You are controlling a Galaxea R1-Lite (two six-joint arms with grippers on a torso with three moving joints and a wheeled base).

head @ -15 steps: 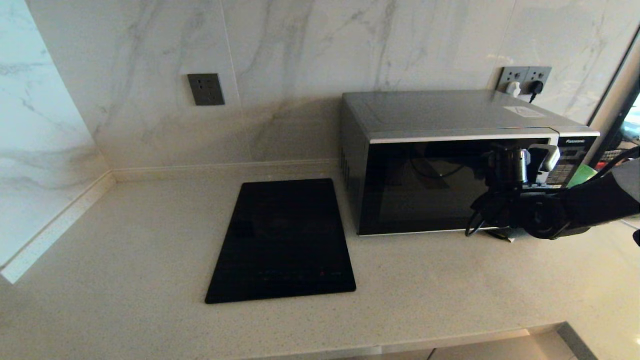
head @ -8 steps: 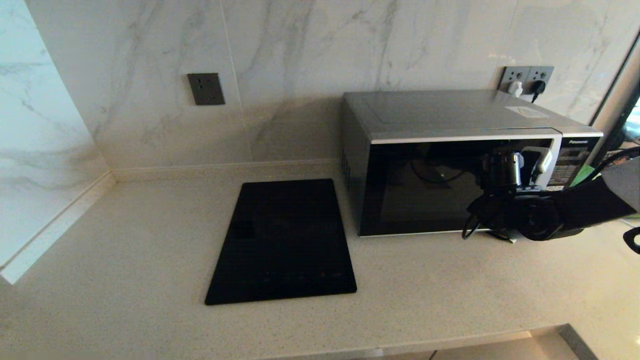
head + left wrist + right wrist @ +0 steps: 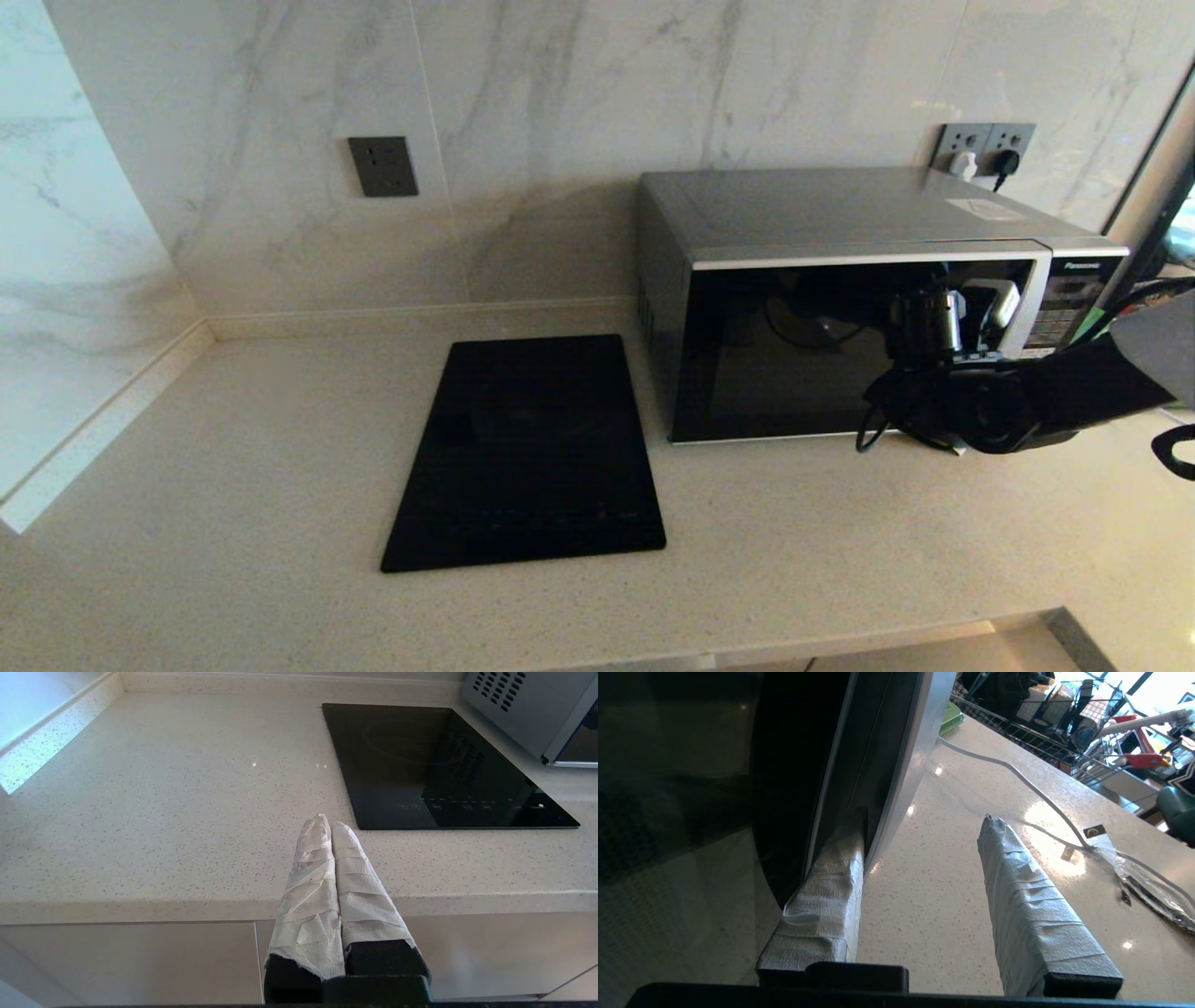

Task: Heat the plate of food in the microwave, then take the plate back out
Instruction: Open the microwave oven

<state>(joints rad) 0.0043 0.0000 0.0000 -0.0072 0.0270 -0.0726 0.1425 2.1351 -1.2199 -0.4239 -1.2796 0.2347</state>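
Right wrist view: tape-wrapped right gripper [image 3: 920, 844] fingers astride curved silver handle [image 3: 901, 765]

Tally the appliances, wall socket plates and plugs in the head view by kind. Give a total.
Boxy black and silver microwave: 1
Flat black rectangular glass cooktop: 1
Grey wall socket plates: 3
Plugs, one white and one black: 2
Total: 7

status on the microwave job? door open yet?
Done: nothing visible; the microwave door looks shut, no plate in view. In hand: right gripper is at the door handle, one finger tucked behind it, the other apart. Left: open, load, heat, retrieve. Left gripper sits parked at the counter edge.
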